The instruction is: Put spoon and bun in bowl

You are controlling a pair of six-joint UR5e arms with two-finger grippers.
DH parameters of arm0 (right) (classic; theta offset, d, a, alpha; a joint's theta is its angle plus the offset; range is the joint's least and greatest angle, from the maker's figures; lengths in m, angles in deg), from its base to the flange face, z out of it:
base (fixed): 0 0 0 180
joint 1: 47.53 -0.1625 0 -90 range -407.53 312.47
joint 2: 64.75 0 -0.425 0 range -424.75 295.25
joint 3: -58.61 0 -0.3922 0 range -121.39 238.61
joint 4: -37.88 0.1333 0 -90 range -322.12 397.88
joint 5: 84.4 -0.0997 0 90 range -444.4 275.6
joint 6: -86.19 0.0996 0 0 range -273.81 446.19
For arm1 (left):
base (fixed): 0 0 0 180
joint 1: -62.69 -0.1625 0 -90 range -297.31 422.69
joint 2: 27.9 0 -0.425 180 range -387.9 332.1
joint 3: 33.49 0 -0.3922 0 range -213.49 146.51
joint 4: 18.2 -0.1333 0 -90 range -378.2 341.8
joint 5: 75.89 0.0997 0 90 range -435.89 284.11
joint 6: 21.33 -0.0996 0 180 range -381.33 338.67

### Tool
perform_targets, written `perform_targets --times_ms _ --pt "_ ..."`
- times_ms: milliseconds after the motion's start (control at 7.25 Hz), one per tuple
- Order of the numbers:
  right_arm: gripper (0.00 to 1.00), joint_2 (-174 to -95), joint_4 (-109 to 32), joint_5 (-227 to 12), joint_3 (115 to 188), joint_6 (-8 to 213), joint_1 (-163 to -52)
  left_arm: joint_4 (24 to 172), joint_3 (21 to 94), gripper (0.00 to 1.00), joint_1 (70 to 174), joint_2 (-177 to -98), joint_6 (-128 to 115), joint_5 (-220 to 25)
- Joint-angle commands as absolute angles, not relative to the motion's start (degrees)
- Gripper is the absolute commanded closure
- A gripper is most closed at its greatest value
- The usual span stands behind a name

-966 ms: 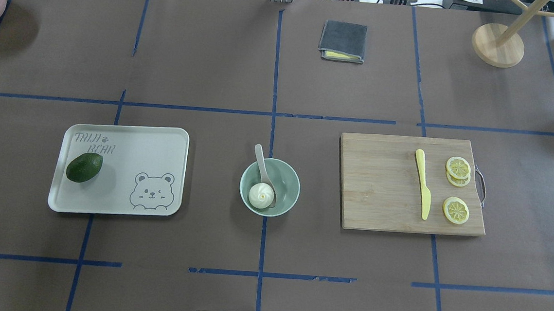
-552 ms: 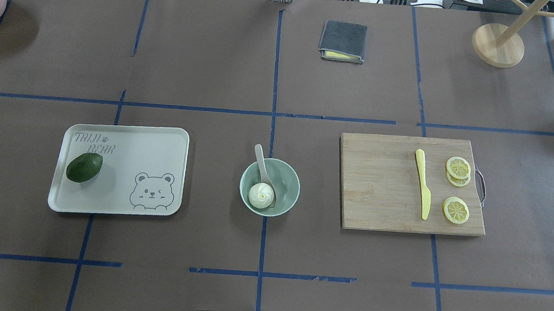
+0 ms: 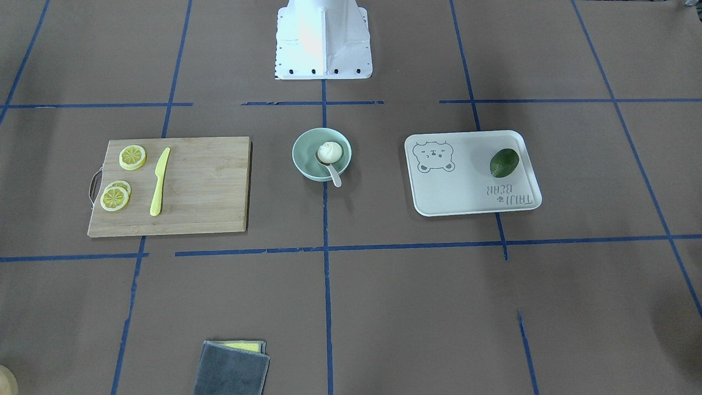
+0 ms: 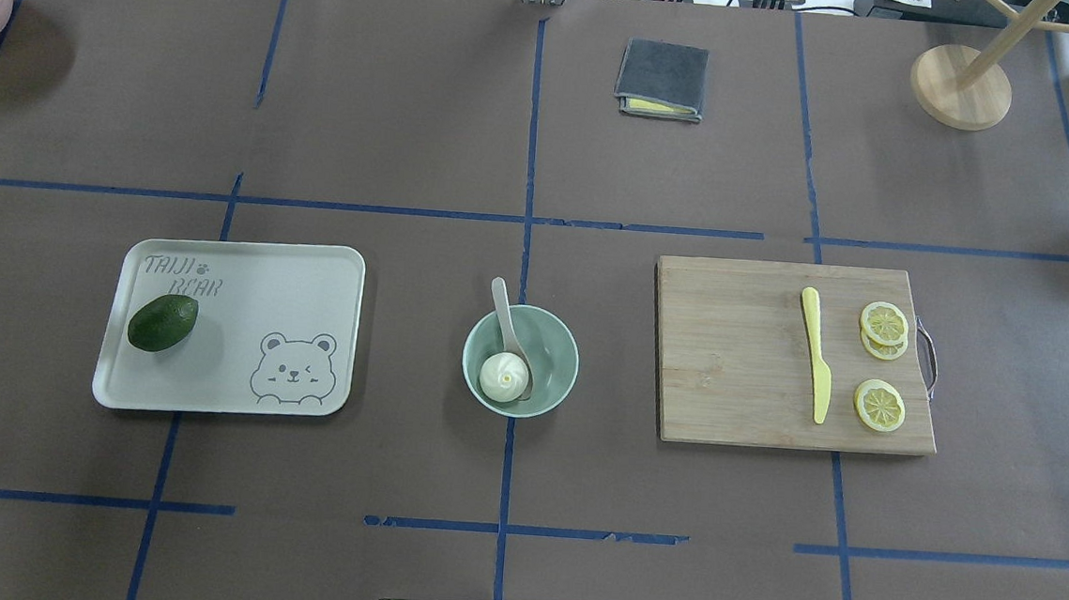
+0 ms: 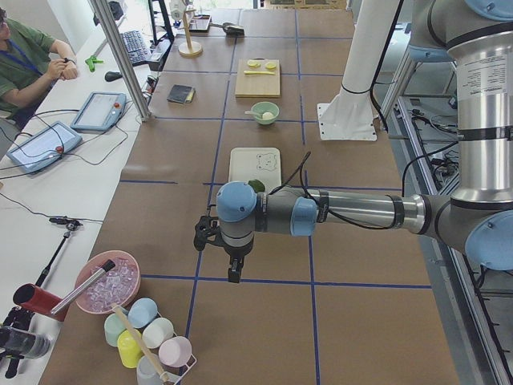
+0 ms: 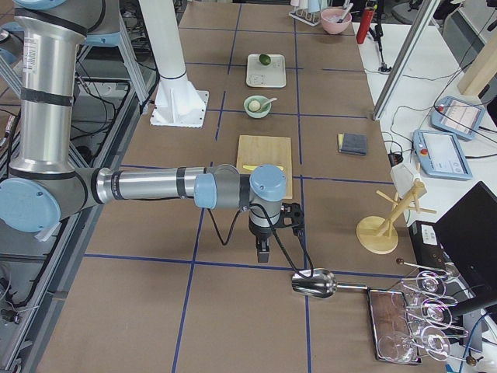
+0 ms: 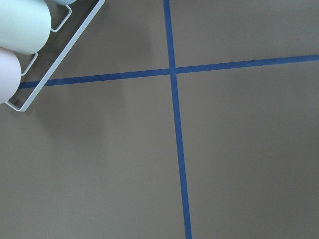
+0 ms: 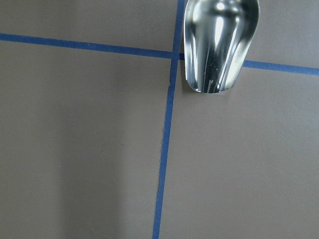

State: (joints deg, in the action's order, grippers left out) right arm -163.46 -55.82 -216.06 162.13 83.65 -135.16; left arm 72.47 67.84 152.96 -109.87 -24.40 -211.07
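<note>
Only the side views show the left pincer (image 5: 233, 274) and right pincer (image 6: 264, 253) — how wide, I can't tell. The tray (image 4: 295, 291) says "TAIJI BEAR".

Overhead looks forward from behind me; front camera faces me. Both share the bowl (image 4: 558, 344). My wrist cameras look down, close.

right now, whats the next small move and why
Probably none; I would call it done and touch nothing. The bun sits in the bowl, and the spoon has its scoop inside beside the bun, its handle leaning over the rim. The left arm and right arm hang at the table's ends, far from the bowl.
</note>
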Motion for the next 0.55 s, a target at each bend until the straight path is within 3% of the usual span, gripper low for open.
perform_targets --times_ms 0,414 --pt "0.00 -163.71 -55.81 -216.06 162.15 83.73 -135.16 72.42 67.93 0.00 152.95 -109.90 -24.40 -211.06" --pt "0.00 -163.71 -55.81 -215.97 162.15 83.82 -135.16 72.42 67.93 0.00 153.04 -110.34 -24.40 -211.06"
